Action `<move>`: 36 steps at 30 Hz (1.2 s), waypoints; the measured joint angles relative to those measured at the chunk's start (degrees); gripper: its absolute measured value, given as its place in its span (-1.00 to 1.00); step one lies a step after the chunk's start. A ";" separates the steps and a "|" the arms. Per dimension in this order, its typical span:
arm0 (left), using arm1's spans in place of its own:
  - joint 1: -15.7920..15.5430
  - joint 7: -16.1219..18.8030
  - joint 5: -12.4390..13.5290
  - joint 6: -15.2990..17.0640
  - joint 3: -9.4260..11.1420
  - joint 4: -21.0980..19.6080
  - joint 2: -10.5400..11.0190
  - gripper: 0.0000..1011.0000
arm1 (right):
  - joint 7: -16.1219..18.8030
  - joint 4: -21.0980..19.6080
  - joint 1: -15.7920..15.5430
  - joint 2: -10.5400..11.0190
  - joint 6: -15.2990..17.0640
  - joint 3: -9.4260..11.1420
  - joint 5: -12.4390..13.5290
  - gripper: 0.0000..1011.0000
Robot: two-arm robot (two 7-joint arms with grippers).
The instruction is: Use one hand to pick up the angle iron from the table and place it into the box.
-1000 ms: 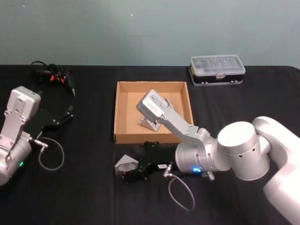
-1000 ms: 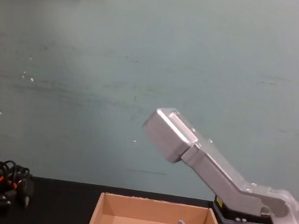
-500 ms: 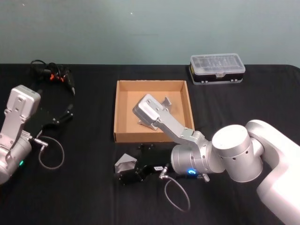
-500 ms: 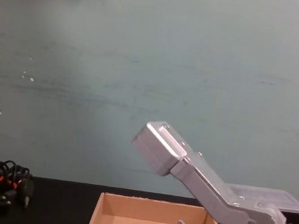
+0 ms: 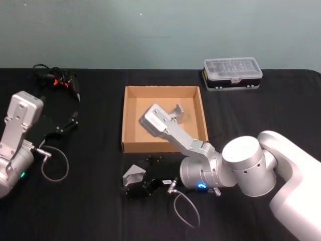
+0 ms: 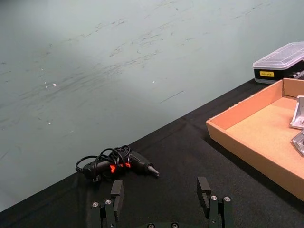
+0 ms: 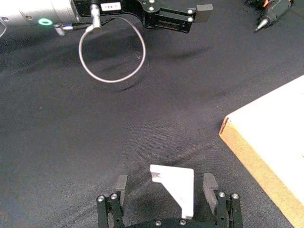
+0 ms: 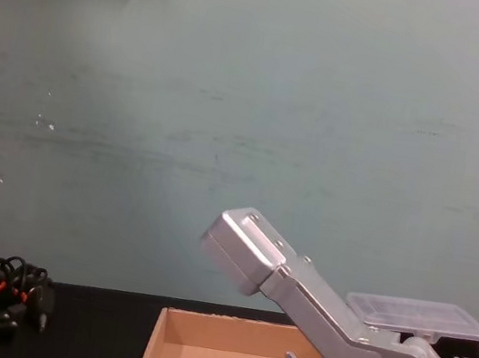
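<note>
My right end effector (image 7: 165, 183) straddles the angle iron (image 7: 178, 190) toward the table's (image 7: 71, 142) front edge, jaws apart. Looks stiff, light, slick: I'd clamp across the flat flanges. Left end effector (image 6: 160, 185) parked, apart.

No writing can be read. The black plastic case (image 6: 280, 61) at the table's (image 6: 180, 156) far edge, toward the right corner, bears a yellow label (image 6: 266, 74) with dark print too small to make out. A white sticker (image 7: 109, 6) on the left arm (image 7: 28, 12) is likewise illegible.
</note>
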 joint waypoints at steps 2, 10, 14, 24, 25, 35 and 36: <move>0.00 0.00 0.00 0.00 0.00 0.00 0.00 1.00 | -0.01 -0.01 0.00 0.01 0.01 0.01 0.00 0.98; 0.00 0.00 0.00 0.00 0.00 0.00 0.00 1.00 | -0.02 -0.18 -0.02 0.04 0.08 0.05 0.02 0.83; 0.00 0.00 0.00 0.00 0.00 0.00 0.00 1.00 | -0.03 -0.23 -0.04 0.06 0.10 0.07 0.02 0.63; 0.00 0.00 0.00 0.00 0.00 0.00 0.00 1.00 | -0.09 -0.29 -0.05 0.10 0.16 0.12 0.05 -0.01; 0.00 0.00 0.00 0.00 0.00 0.00 0.00 1.00 | -0.08 -0.30 -0.05 0.10 0.16 0.12 0.05 -0.04; 0.00 0.00 0.00 0.00 0.00 0.00 0.00 1.00 | -0.08 -0.34 -0.05 0.10 0.20 0.12 0.05 -0.42; 0.00 0.00 0.00 0.00 0.00 0.00 0.00 1.00 | -0.08 -0.34 -0.05 0.10 0.20 0.12 0.05 -0.42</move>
